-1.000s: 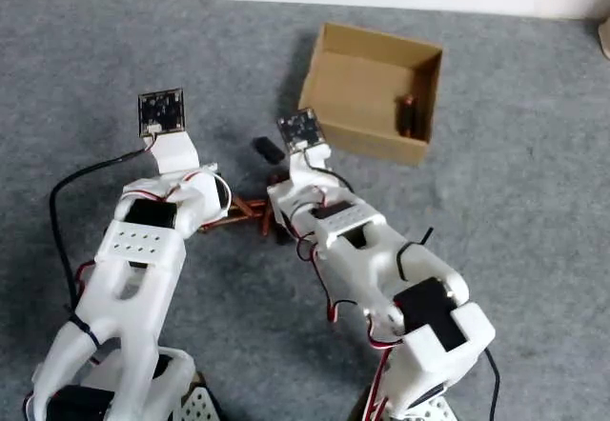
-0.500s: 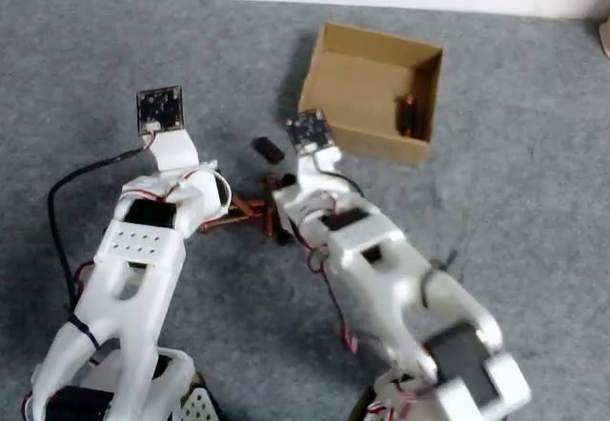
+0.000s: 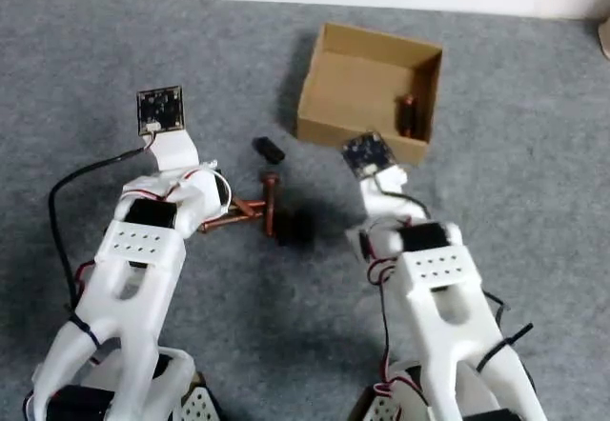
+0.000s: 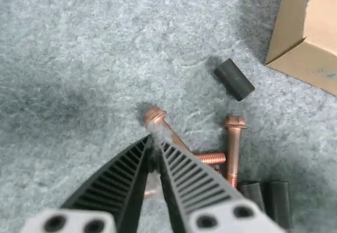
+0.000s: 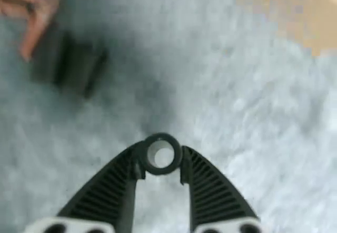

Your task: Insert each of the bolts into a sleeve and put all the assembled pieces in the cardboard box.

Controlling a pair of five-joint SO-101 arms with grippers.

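My left gripper (image 4: 156, 139) is shut on nothing above a copper bolt (image 4: 155, 117), low over the carpet. Two more bolts (image 4: 233, 141) lie beside it, also seen from above (image 3: 270, 200). My right gripper (image 5: 159, 165) is shut on a black sleeve (image 5: 159, 154), seen end-on, above bare carpet in front of the cardboard box (image 3: 343, 83). Two black sleeves (image 3: 291, 229) lie together by the bolts, and a single sleeve (image 3: 269, 150) lies nearer the box. One assembled piece (image 3: 407, 114) rests inside the box by its right wall.
The grey carpet (image 3: 534, 211) is open to the right of the right arm and in front of the box. The left arm's black cable (image 3: 67, 192) loops at the left. The box corner (image 4: 310, 32) shows in the left wrist view.
The right arm has swung right, away from the bolts and sleeves, toward the front of the box. The left arm has stayed put.
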